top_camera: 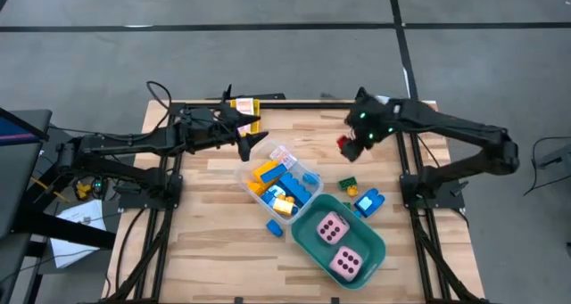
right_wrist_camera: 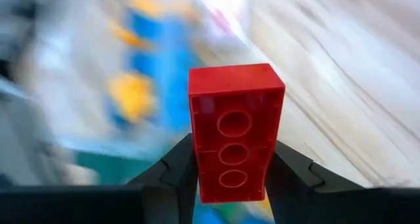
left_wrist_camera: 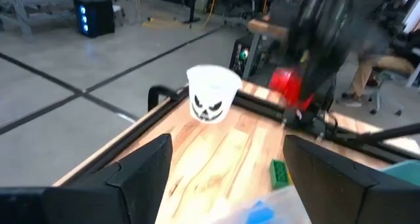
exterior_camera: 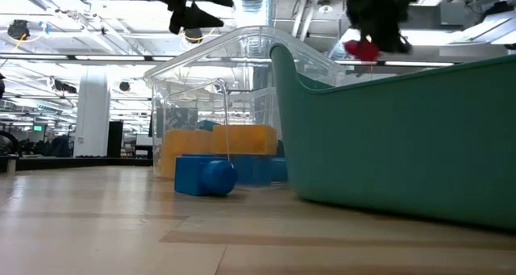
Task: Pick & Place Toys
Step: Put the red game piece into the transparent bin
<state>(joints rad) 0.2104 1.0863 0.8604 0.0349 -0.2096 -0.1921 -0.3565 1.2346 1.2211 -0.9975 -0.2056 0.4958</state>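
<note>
My right gripper [top_camera: 351,143] hangs above the table's far right part, shut on a red brick [right_wrist_camera: 235,129], which also shows in the low view [exterior_camera: 360,49]. My left gripper [top_camera: 252,135] stands open in the air over the far edge of a clear container [top_camera: 278,152], with nothing between its fingers [left_wrist_camera: 141,168]. The container holds yellow and blue bricks [top_camera: 272,184]. A teal tub [top_camera: 370,250] holds two pink dotted dice [top_camera: 332,226]. A green brick [top_camera: 348,183] and blue bricks [top_camera: 368,201] lie on the table by the tub. My right gripper pinches the red brick's two long sides [right_wrist_camera: 197,165] between its two fingers, at the end nearer the wrist. The fingers slant downward and lie along the brick. The brick juts out past the fingertips, its hollow underside toward the wrist camera, lifted clear of the table.
A white cup [left_wrist_camera: 211,92] with a drawn face stands on the table's far part, ahead of my left gripper. One blue brick [top_camera: 274,226] lies on the wood left of the tub. Bare wood lies along the table's left and near sides.
</note>
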